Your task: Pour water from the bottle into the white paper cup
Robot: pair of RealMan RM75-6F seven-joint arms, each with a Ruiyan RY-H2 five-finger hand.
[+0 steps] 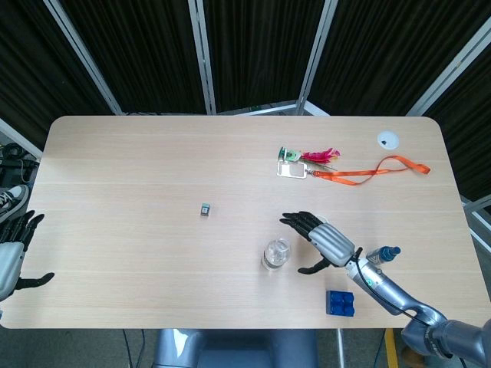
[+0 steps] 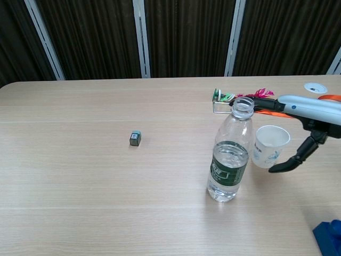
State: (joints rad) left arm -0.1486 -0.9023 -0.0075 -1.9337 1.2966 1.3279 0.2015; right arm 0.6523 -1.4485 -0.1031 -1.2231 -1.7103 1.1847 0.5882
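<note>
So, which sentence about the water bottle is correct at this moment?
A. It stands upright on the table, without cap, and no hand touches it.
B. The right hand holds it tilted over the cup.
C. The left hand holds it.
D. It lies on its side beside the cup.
A: the bottle stands upright with an open neck, and the right hand is open, apart from it, beside the white paper cup.
</note>
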